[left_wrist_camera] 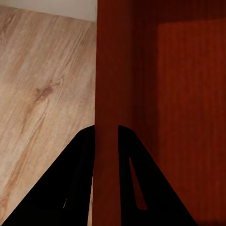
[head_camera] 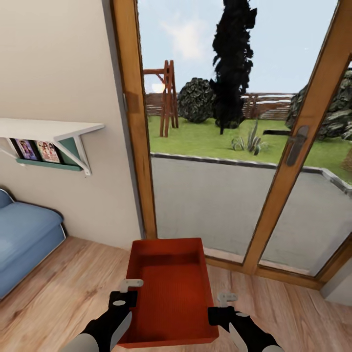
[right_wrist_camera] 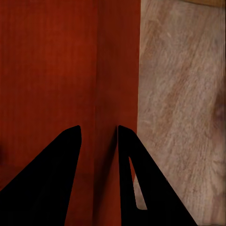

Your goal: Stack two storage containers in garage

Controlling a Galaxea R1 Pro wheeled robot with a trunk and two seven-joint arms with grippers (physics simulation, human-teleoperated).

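Holding one storage container (head_camera: 168,288) between both arms, up front of the robot and above the wood-plank floor (head_camera: 63,288) of the living room. Orange-red open-top bin, low walls, finely ribbed bottom, nothing in it. Long axis points away from the robot toward the glass doors (head_camera: 215,127).

Left gripper (head_camera: 128,293) sits on the bin's left long wall, near the robot's end. Left wrist view: two dark fingers (left_wrist_camera: 75,188) straddle the wall's rim, one outside over the floor (left_wrist_camera: 42,94), one inside over the container (left_wrist_camera: 179,117) bottom. Pinching the wall.

Right gripper (head_camera: 222,305) mirrors it on the right long wall. Right wrist view: fingers (right_wrist_camera: 52,179) either side of the container (right_wrist_camera: 108,70) wall, plank floor (right_wrist_camera: 183,103) beyond it. Also pinching the wall.

Bin looks roughly level, slightly wider at the near end from perspective.

Surroundings: wood-framed doors straight ahead with a grey lever handle (head_camera: 296,144) on the right stile. Through the glass: grey terrace, lawn, wooden swing frame (head_camera: 166,98), dark tall tree (head_camera: 233,63), shrubs, fence. Beige wall (head_camera: 58,63) left of the doors carries a white bracket shelf (head_camera: 49,129) with a green tray of picture cards (head_camera: 36,150) hung under it. Blue sofa (head_camera: 24,239) at far left, its corner resting on the planks, well apart from the bin.
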